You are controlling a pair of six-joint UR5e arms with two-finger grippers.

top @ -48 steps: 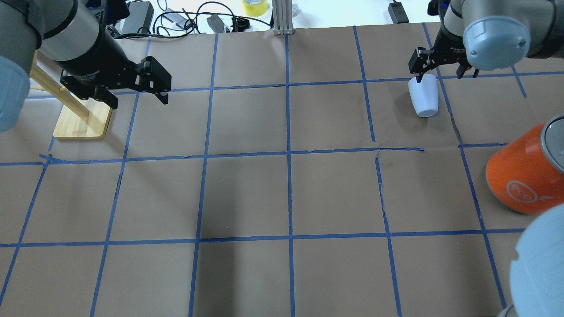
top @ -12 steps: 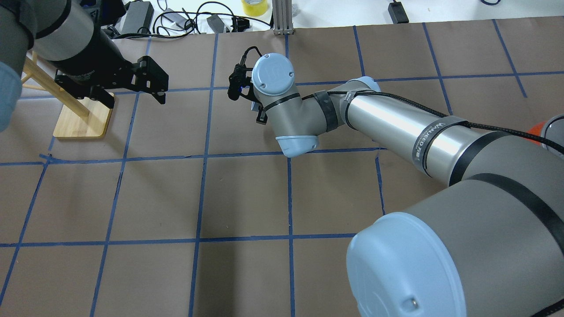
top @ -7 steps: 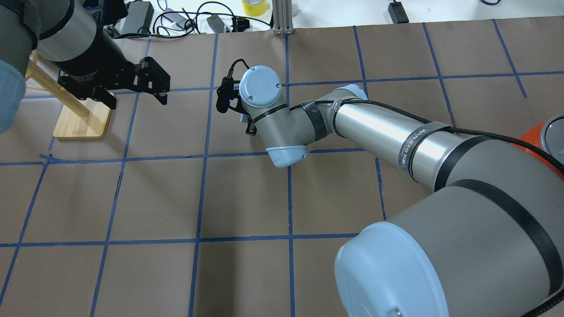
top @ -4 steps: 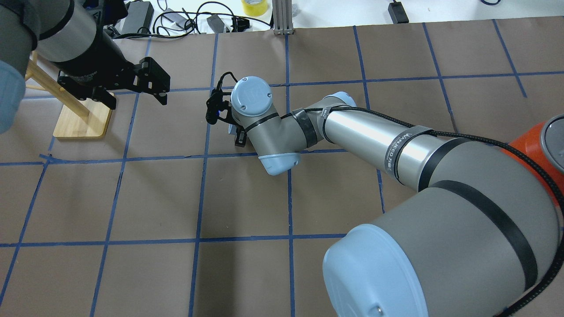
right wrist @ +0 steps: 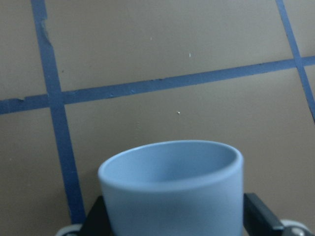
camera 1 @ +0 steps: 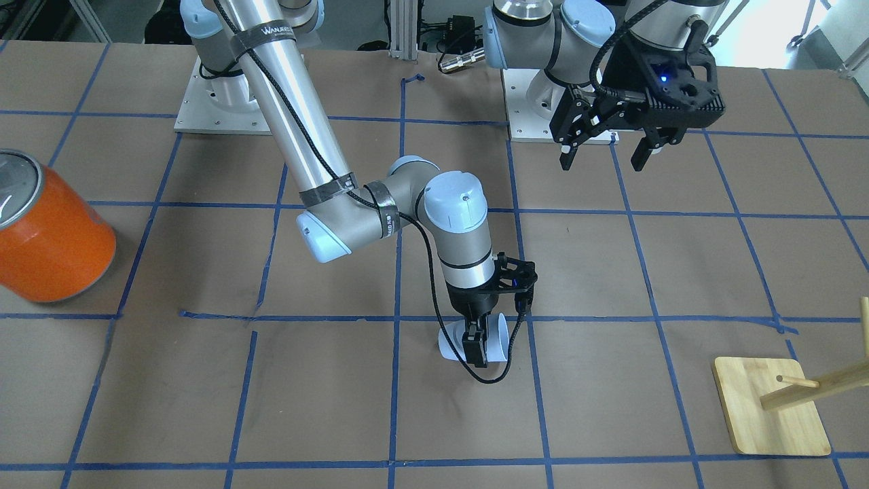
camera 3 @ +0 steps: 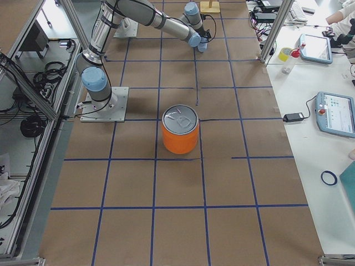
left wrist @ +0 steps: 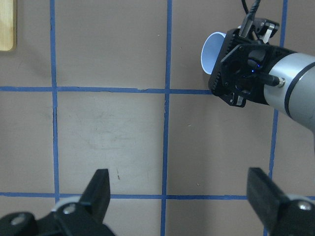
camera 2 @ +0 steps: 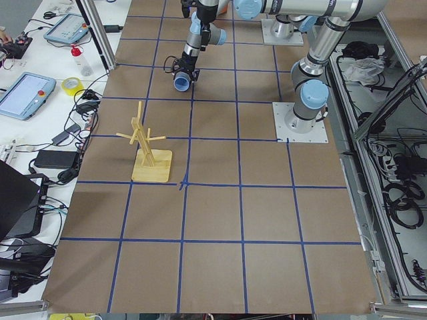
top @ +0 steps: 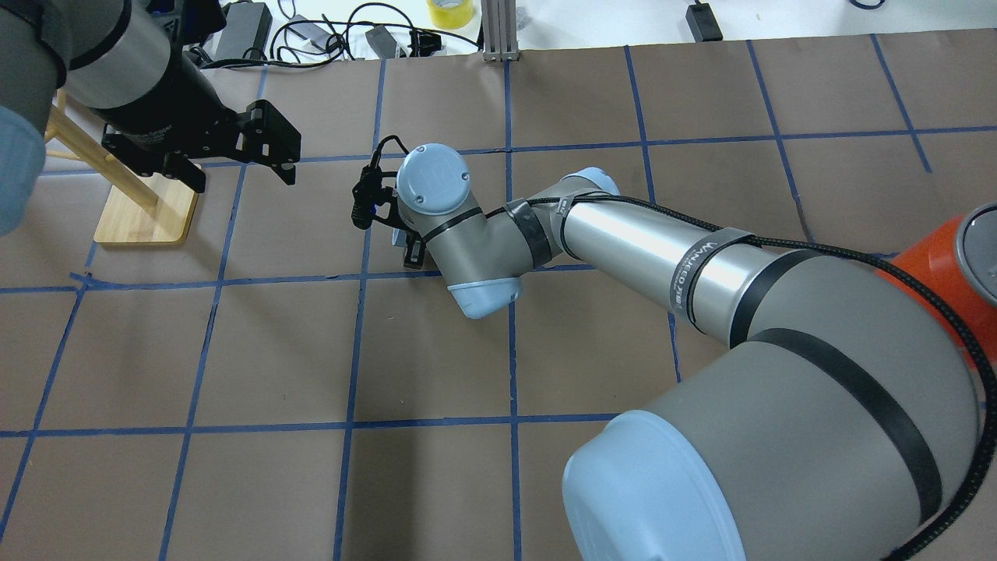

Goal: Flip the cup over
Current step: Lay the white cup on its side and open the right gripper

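Over the table (camera 1: 679,272), the left gripper (camera 1: 602,160) hangs wide open, empty, upper right of the front-facing view. At centre the right gripper (camera 1: 477,341) is opening around the cup (camera 1: 499,337), tipped sideways; roll your wrist until it stands vertical, lower to contact, then release fully

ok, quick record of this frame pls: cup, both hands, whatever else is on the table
task object: small pale blue plastic cup, tipped off upright, mouth toward the robot's left side
right hand: opening around the cup's sides, low over the brown paper table
cup-table contact: cannot tell
left hand: open, empty, apart from the cup
other: large orange can with silver top, upright; wooden peg stand
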